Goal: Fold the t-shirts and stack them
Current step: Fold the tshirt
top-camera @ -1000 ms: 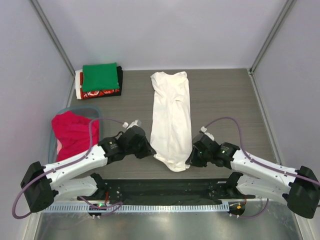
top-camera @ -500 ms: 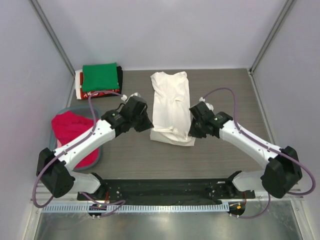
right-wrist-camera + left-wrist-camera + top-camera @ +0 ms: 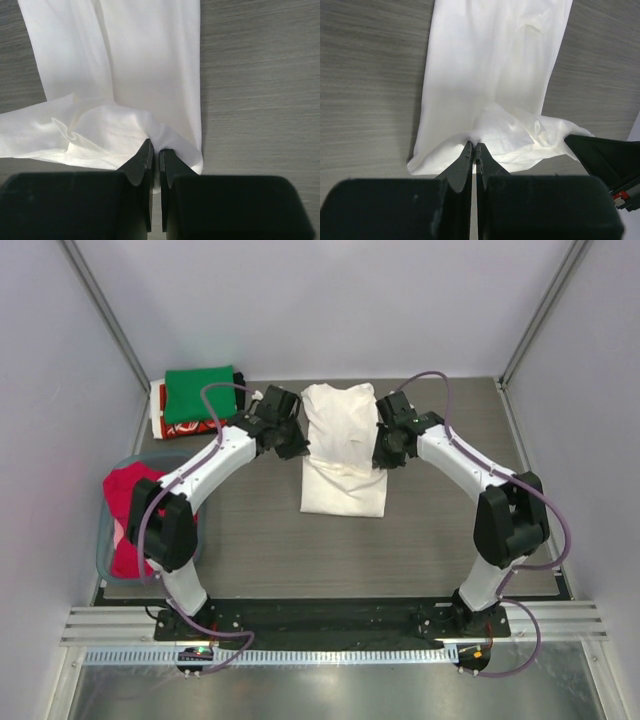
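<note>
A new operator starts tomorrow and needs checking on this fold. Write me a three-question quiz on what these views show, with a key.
1. True or false: the left gripper and the right gripper are each shut on a pinch of the white t-shirt.
2. What holds the red/pink t-shirt?
3. The green t-shirt lies: A on the white t-shirt; B on top of the folded stack at the far left; C under the white t-shirt.
Key: 1 true. 2 the grey-blue tub. 3 B.
</note>
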Controlling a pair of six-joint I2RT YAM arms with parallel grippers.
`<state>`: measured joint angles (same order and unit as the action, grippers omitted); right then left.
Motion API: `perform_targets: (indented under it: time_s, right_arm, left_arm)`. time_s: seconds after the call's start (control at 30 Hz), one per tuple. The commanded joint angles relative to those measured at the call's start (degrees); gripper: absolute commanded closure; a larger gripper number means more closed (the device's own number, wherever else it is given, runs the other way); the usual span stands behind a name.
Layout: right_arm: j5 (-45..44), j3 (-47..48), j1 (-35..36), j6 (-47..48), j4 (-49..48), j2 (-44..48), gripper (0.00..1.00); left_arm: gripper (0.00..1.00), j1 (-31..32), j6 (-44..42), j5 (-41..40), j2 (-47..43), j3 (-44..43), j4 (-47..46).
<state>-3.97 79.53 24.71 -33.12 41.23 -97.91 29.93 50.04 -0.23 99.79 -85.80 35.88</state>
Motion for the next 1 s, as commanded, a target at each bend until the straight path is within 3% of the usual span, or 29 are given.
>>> perform_targets:
  time_s: [0.0, 0.63, 0.73, 0.83, 0.9, 0.97]
  right_arm:
    - [2.64, 5.71, -1.59, 3.41, -1.15, -3.15, 0.99]
    - [8.54, 16.71, -6.16, 5.61, -3.35, -18.63, 0.99]
    - [9.24, 20.39, -7.22, 5.7, -3.0, -21.44, 0.87]
    - [10.55, 31.18, -9.15, 5.53, 0.24, -27.22, 0.65]
    - [10.82, 44.48, -10.11, 5.61, 6.91, -31.27, 0.51]
    - [11.78, 51.75, -11.0, 5.61, 10.78, -34.71, 0.48]
  left_arm:
    - [1.0, -2.15, -2.4, 3.21, 3.21, -5.25, -1.25]
    - [1.0, -7.61, -2.32, 10.77, 21.23, -14.74, -3.54]
    - [0.99, -8.75, -1.97, 12.44, 25.17, -18.34, -3.01]
    - [0.85, -10.68, -1.7, 16.48, 30.97, -29.21, 4.15]
    - [0.69, -12.61, -1.88, 21.39, 38.17, -43.79, 9.45]
    - [0.52, -14.1, -2.31, 23.42, 42.66, -53.55, 17.27]
